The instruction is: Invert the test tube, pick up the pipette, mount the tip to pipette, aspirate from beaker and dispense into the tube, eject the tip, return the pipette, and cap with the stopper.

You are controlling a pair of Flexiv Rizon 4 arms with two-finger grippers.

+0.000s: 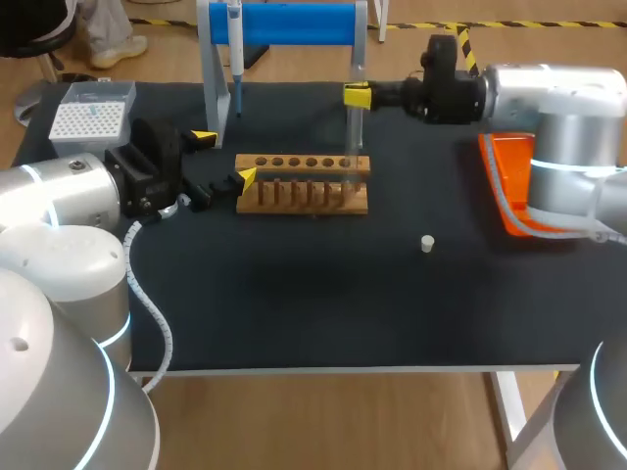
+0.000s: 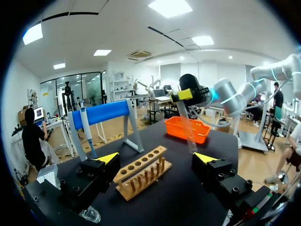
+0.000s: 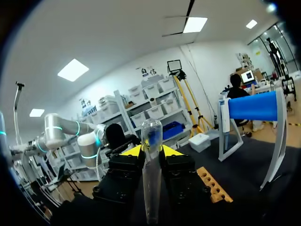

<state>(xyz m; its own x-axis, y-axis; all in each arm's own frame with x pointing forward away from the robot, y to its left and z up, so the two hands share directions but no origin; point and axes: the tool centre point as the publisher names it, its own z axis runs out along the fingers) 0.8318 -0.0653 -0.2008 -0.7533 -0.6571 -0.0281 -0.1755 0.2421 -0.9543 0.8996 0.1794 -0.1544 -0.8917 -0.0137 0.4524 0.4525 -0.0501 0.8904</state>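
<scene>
**Tube in the clamp, time for the flip**

Test tube (image 3: 151,179) right up front, pinched between both yellow tips of the right gripper (image 3: 150,150). It hangs close to upright by the right end of the wooden rack (image 1: 304,184). Left gripper (image 1: 224,157) sits at the rack's left end, fingers spread wide, holding nothing. For the inversion I'd want a firm squeeze, a slow wrist roll, and enough height for the glass to swing clear of the rack's pegs.

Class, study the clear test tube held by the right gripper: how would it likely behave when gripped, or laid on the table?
The test tube looks like thin clear glass, so probably rigid, light and fragile. Its smooth round wall may slip in the right gripper. Laid flat, it would likely roll.
</scene>
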